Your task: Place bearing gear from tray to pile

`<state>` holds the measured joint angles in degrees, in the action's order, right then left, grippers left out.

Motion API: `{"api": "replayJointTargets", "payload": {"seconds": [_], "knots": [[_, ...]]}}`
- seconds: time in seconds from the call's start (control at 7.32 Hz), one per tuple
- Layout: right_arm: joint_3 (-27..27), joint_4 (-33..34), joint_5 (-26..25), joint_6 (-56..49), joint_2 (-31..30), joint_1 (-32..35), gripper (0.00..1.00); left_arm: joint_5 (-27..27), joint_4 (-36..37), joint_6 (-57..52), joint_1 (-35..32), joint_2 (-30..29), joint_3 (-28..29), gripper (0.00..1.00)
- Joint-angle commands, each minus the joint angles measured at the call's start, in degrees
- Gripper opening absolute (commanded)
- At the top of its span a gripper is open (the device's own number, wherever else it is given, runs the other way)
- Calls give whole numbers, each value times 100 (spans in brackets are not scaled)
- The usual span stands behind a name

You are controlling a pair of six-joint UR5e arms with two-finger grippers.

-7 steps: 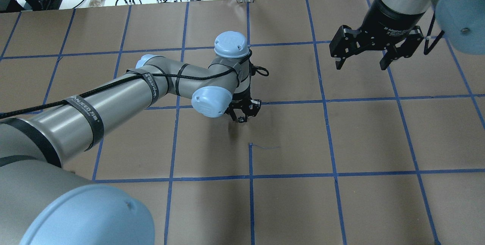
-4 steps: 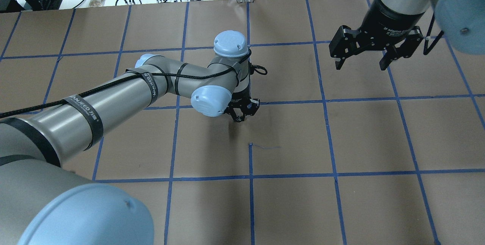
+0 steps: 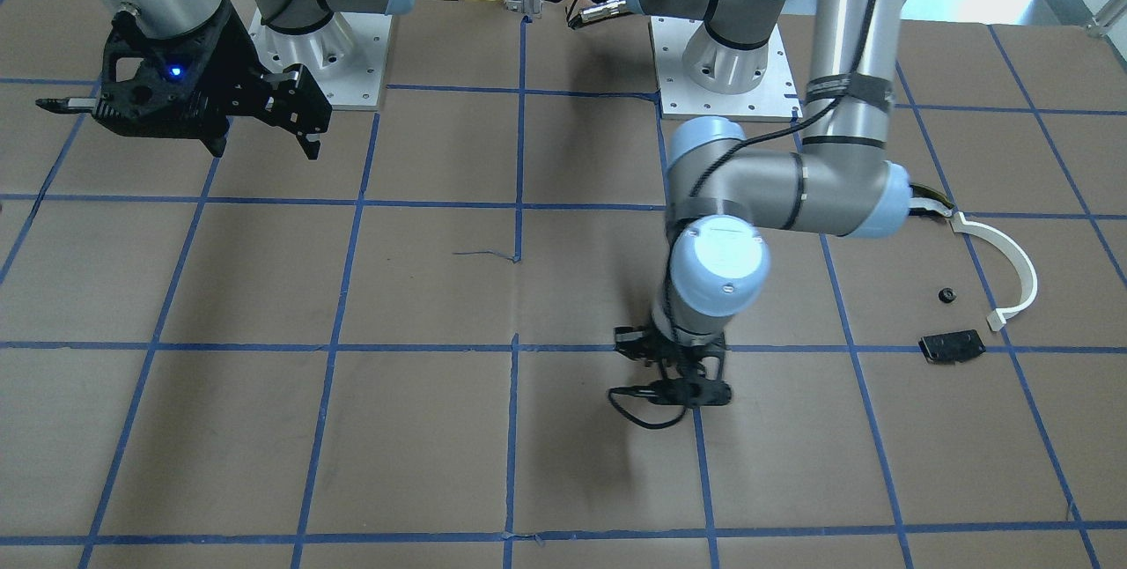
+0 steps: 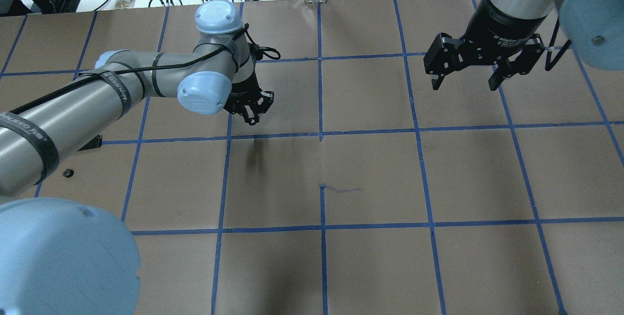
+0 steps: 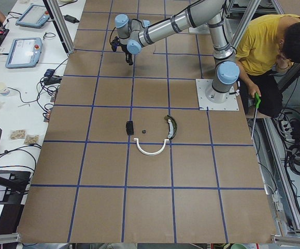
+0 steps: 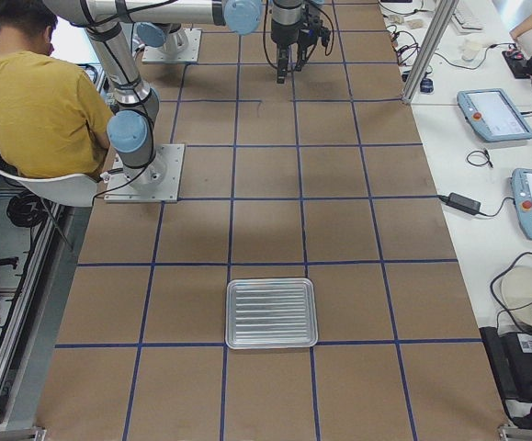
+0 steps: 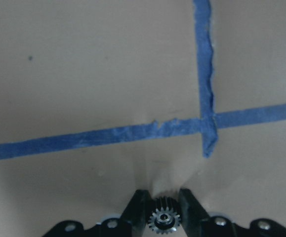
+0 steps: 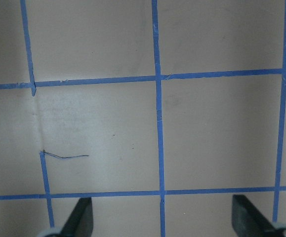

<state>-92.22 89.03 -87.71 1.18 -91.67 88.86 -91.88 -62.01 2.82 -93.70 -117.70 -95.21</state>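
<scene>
My left gripper (image 7: 164, 217) is shut on a small toothed bearing gear (image 7: 164, 220), held just above the brown table. It also shows in the overhead view (image 4: 251, 119) and the front view (image 3: 678, 393). The pile lies apart from it, toward the table's left end: a white curved arc strip (image 3: 1012, 265), a flat black plate (image 3: 951, 346), a small black round part (image 3: 946, 294) and a dark curved piece with a yellowish edge (image 5: 171, 127). The metal tray (image 6: 270, 312) stands far off near the table's right end. My right gripper (image 4: 465, 83) is open and empty, raised above the table.
Blue tape lines divide the table into squares (image 4: 321, 132). A person in a yellow shirt (image 5: 256, 44) sits behind the robot bases. Tablets and cables (image 6: 495, 115) lie on the white bench along the far edge.
My left arm has swung left and away from the robot, carrying the gear across a tape line. The right arm has not moved.
</scene>
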Motion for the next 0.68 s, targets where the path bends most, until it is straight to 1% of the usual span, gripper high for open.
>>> {"api": "replayJointTargets", "payload": {"seconds": [0.0, 0.27, 0.41, 0.55], "knots": [[-6, 9, -1, -21, 0, 0, 100, -374, -126, -1497, 1374, 238, -41, 0], [-6, 9, -1, -21, 0, 0, 100, -374, -327, -2886, 2737, 309, -138, 0], [-6, 0, -1, -21, 0, 0, 100, -383, -425, -3171, 3170, 336, -234, 0], [-6, 9, -1, -12, 0, 0, 100, -383, -408, -3853, 3618, 362, -400, 0]]}}
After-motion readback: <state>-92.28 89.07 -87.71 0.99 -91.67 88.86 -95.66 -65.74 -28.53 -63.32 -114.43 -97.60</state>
